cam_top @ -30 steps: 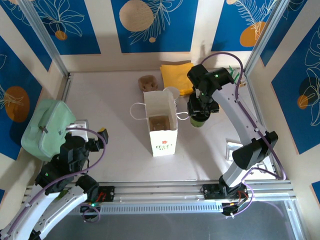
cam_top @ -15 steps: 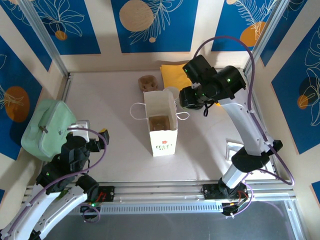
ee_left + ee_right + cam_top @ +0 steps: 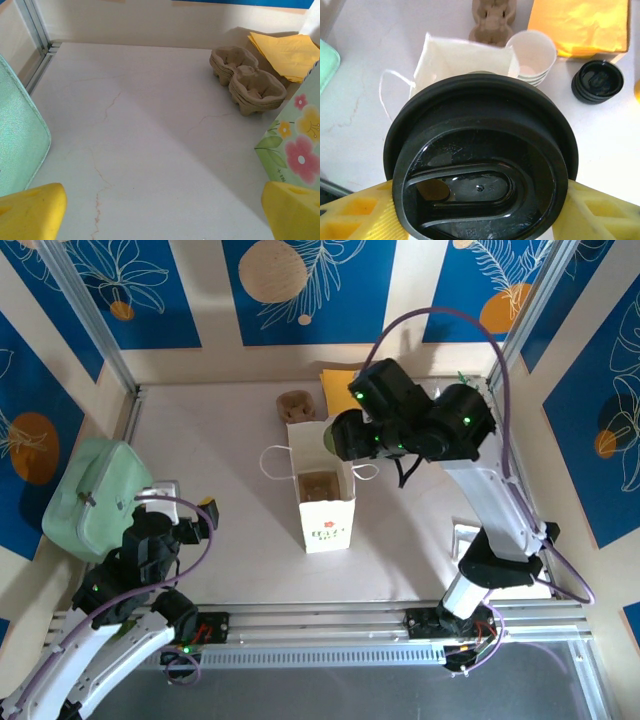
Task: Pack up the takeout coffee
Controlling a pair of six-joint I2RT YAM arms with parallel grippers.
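My left tool (image 3: 161,212) hangs released, jaws wide, over the worktop (image 3: 150,125) at seven o'clock. My right tool (image 3: 477,212) grasps the takeout coffee (image 3: 480,150) by its sides, in the air above the twelve-o'clock rim of the white paper bag (image 3: 322,502).

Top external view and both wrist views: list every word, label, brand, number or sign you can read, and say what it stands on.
On the white paper carrier bag, front face: a small red and green printed mark, too small to read.
On the bag's side, left wrist view: printed flowers, no lettering.
On the lidded takeout coffee cup, round black plastic lid: faint embossed marks near its rim, too blurred to read.
Nothing else carries text.
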